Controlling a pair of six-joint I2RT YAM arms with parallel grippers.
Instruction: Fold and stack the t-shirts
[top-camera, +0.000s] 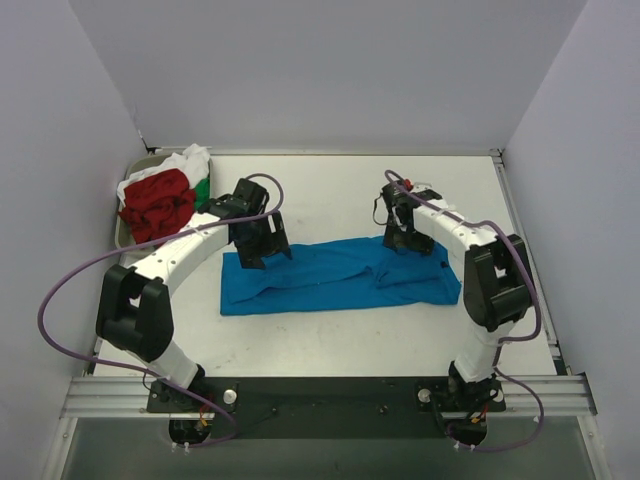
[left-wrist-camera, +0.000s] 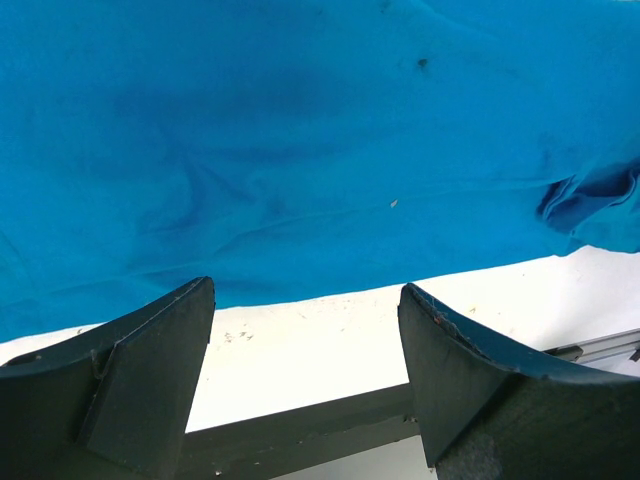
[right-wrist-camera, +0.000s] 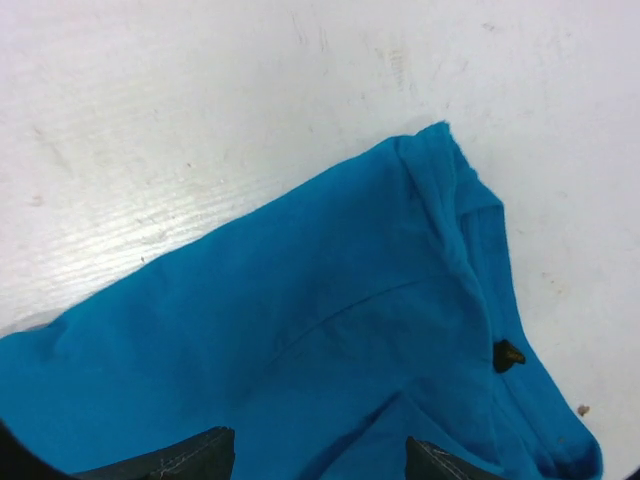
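A white table (top-camera: 330, 340) fills the walled work cell, with the bright blue t-shirt (top-camera: 330, 275) stretched across its middle as a long, rumpled band running left to right, lying flat between the two arms. The left arm (top-camera: 180, 250) curves in from the near left corner and the right arm (top-camera: 470, 240) from the near right, each reaching to the far edge of the blue cloth. At the far left corner, a grey tray (top-camera: 119, 236) holds the other shirts in a loose heap: a red t-shirt (top-camera: 158, 205) on top, a white t-shirt (top-camera: 190, 158) behind it and a green t-shirt (top-camera: 203, 190) showing at its right side, well apart from the blue one. The left gripper (left-wrist-camera: 305, 300) hangs over the blue shirt's left end, its fingers spread wide with nothing between them. The right gripper (right-wrist-camera: 320, 450) hangs over the shirt's right end, fingers likewise parted and released, the cloth lying slack on the table beneath them. A small black tag (right-wrist-camera: 507, 355) sits on a seam near the shirt's right corner.
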